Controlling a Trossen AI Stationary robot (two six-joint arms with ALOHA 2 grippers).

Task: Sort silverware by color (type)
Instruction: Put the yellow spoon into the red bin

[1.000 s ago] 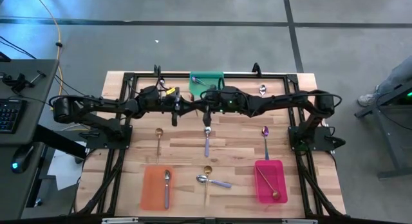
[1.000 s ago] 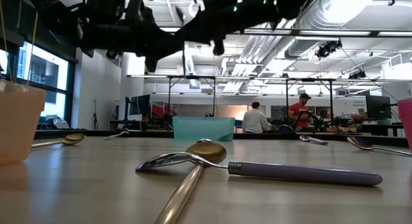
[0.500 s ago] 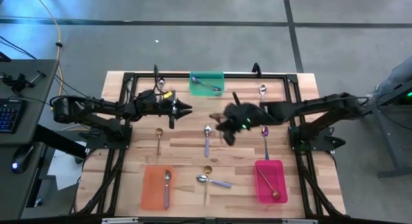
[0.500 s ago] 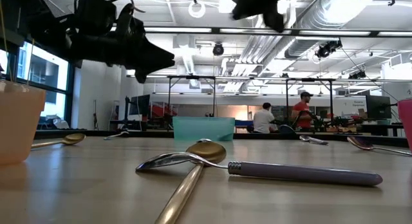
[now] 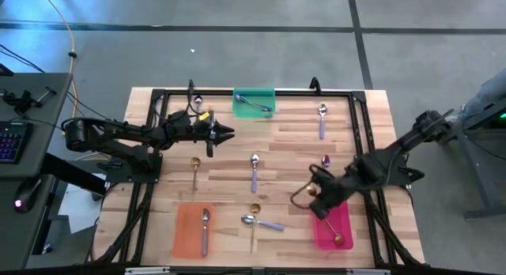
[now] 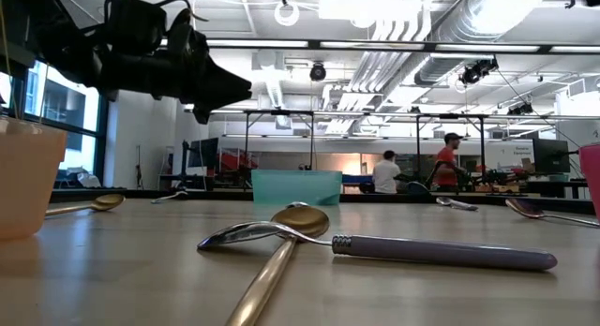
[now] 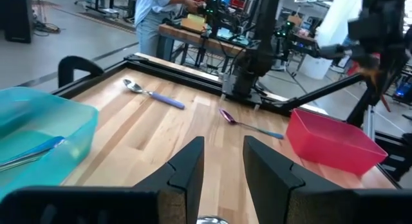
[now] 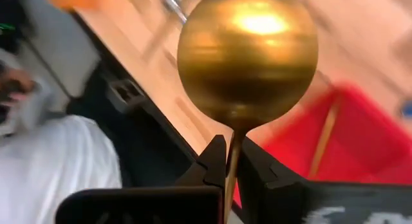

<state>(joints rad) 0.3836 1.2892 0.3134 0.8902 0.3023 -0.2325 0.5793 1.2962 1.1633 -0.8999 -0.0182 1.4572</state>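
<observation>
Wooden desk (image 5: pixel 285 148): sorting in progress.
Right hand (image 5: pixel 316 202), newly arrived above pink tray (image 5: pixel 341 227), pinches gold spoon (image 8: pixel 247 56); left hand (image 5: pixel 225 133) part-open, empty.

Light: bright, even ceiling strips | Glare: hotspot on round polished gold spoon bowl (image 8: pixel 247 55) | Blur: red plastic tray (image 8: pixel 360 137) smeared | Shadows: soft, faint

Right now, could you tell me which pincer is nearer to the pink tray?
The right. The right pincer, shut on a gold spoon, hangs at the pink tray's inner edge. The left pincer hovers well away, near the green tray at the table's far side.
</observation>
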